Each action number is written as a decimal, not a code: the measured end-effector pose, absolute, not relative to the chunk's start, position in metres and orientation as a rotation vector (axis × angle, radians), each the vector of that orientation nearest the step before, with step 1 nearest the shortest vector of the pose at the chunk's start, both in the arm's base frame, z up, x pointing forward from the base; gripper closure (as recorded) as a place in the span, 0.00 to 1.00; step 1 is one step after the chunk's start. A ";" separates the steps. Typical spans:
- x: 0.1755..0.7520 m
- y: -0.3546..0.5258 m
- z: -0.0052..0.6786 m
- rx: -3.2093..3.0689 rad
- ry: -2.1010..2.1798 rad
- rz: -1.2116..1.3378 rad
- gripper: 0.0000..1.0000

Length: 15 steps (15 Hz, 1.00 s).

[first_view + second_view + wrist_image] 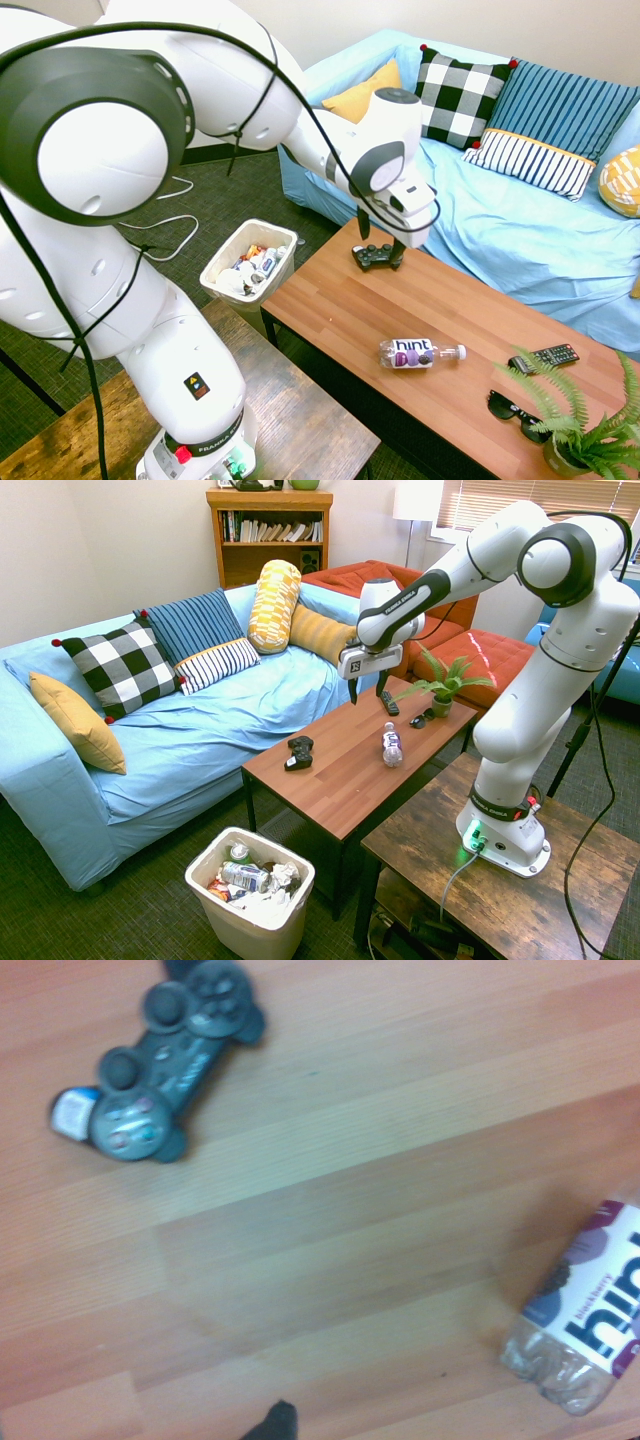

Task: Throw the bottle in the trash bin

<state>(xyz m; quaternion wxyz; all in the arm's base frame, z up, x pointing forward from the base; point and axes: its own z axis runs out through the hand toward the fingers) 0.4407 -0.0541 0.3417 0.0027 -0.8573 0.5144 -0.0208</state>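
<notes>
Wooden table (340, 310) bears the bottle (420, 353); wrist view alone reads "blackberry".

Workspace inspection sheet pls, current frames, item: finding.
Surface: wooden coffee table, bare between items.
Bottle: bottle lies on its side on the table, capped, untouched.
Bin: trash bin on the floor off the table's end, already holding rubbish.
Clutter: game controller, remote, sunglasses, potted fern, all on the table.
Gripper: gripper hangs above the table, fingers apart, holding nothing, short of the bottle.
Cables: white cable loose on the carpet beyond the bin.
Surroundings: blue-covered sofa with cushions, bookshelf behind.
</notes>
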 end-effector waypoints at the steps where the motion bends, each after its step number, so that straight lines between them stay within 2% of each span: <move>1: 0.441 -0.076 0.327 -2.652 1.678 -0.044 0.00; 7: 0.444 -0.166 0.253 -2.553 1.919 0.076 0.00; 15: 0.468 -0.183 0.132 -2.542 2.018 0.261 0.00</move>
